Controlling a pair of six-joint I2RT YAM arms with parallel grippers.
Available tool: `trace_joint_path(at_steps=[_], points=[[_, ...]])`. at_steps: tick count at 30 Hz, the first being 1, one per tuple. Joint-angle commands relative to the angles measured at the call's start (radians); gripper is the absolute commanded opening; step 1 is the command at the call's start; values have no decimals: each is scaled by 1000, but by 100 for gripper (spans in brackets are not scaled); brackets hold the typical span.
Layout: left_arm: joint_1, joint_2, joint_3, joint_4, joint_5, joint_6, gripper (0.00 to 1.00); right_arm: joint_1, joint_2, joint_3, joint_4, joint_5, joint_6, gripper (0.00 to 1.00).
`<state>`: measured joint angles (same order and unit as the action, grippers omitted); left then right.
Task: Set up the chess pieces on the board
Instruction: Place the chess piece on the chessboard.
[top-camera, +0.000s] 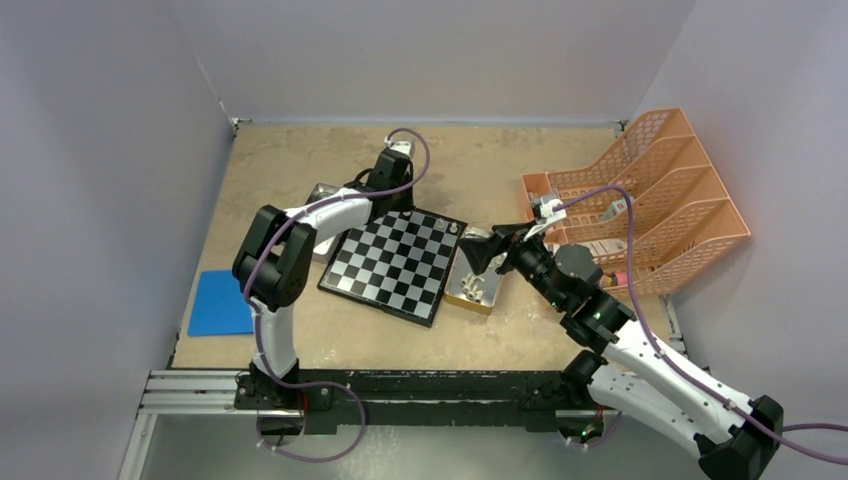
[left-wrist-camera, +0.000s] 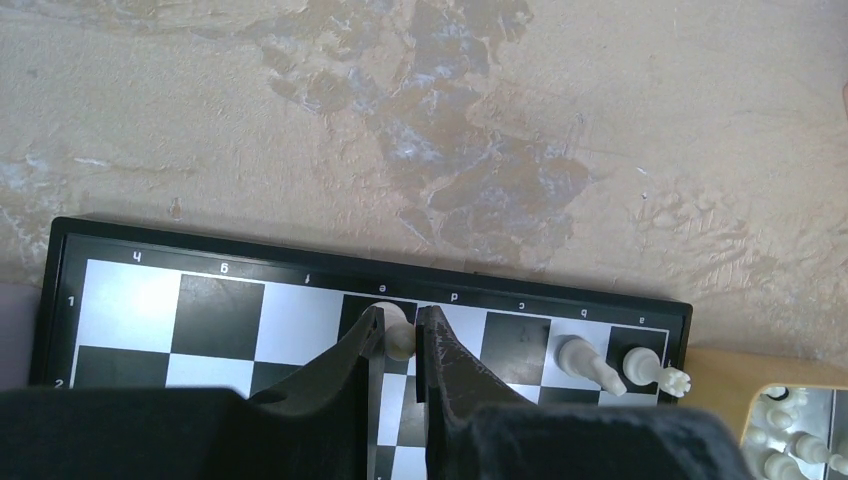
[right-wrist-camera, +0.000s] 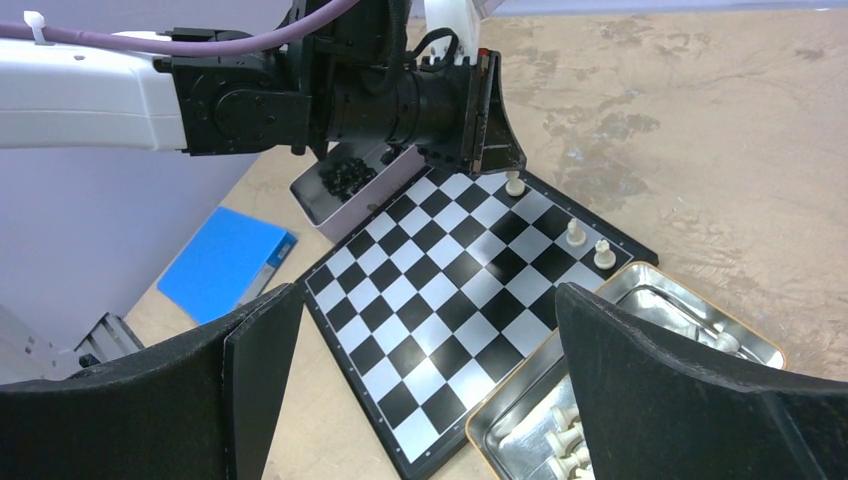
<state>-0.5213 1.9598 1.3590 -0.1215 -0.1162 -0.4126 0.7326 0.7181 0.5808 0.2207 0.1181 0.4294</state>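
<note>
Board (right-wrist-camera: 440, 300) centre free; left gripper (left-wrist-camera: 400, 320), pieces (right-wrist-camera: 575, 235) at rim.

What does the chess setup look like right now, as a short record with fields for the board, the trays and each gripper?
board: flat on the table, three cream-white pieces on its far edge row, other visible squares bare
left gripper: shut on a white piece standing on that row
two more white pieces: standing by the far right corner
right gripper: open, holding nothing, above the tray of white pieces
tray of white pieces: beside the board's right edge
tray of black pieces: beside the board's left edge
</note>
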Motion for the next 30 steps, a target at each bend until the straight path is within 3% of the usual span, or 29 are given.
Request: trace_joint_path(at_steps=[1,8,20,30], points=[[3,-8,-6,-48,-45,-18,0,-3,-17,9,25,23,-10,99],[3,-16,-27,-43,-49,-32,8,-2,-21,7,25,27,-11,99],[1,-57,24,-120,-28,-32,34,-1,10,15,42,-9,-12,99],[4,-258,140,-269,22,-8,49,-4,131,48,32,49,68,99]])
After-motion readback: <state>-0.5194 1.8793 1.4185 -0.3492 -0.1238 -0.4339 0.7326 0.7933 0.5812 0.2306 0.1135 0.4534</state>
